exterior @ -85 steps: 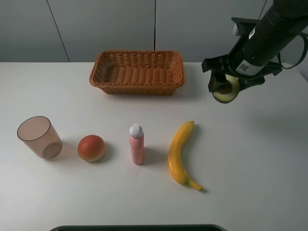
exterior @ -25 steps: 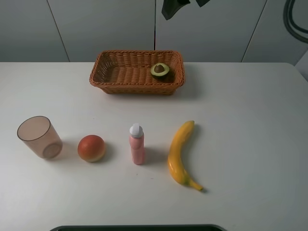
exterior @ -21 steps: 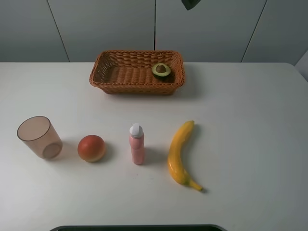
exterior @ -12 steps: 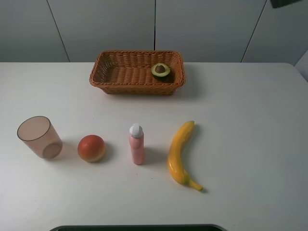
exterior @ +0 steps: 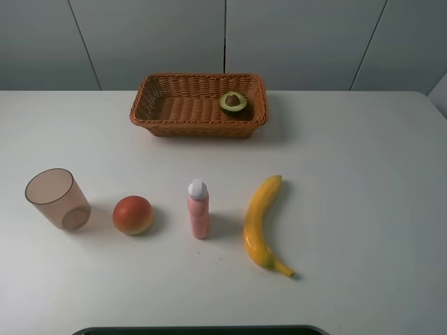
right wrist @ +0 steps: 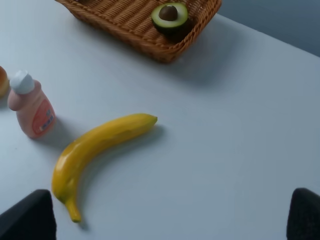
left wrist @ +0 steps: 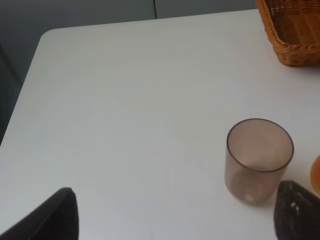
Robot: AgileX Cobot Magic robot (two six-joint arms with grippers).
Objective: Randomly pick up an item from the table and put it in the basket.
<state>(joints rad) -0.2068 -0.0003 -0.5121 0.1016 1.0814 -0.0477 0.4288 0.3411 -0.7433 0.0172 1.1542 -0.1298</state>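
The white table (exterior: 363,195) fills most of the high view, with no arm over it. Toward its far edge sits the brown wicker basket (exterior: 174,108), and the halved avocado (exterior: 233,102) lies inside it at the right-hand end, cut face up with the brown pit showing, close against the right wall; the right wrist view shows it (right wrist: 170,15) in the same corner.

In a row nearer the front, well apart from the basket, lie the yellow banana (exterior: 262,222), curved, with its stem end pointing to the front; then, to its left, the translucent brownish cup (exterior: 57,199), upright at the row's far left end; the round red-orange fruit (exterior: 133,214) just beside the cup; and the pink bottle (exterior: 198,209) with a white cap, standing between fruit and banana.

The left gripper (left wrist: 175,215) shows only two dark fingertips at the edge of its wrist picture, set wide apart and holding nothing. The right gripper (right wrist: 170,217) looks the same, fingertips far apart over bare table, though only their tips are in view.
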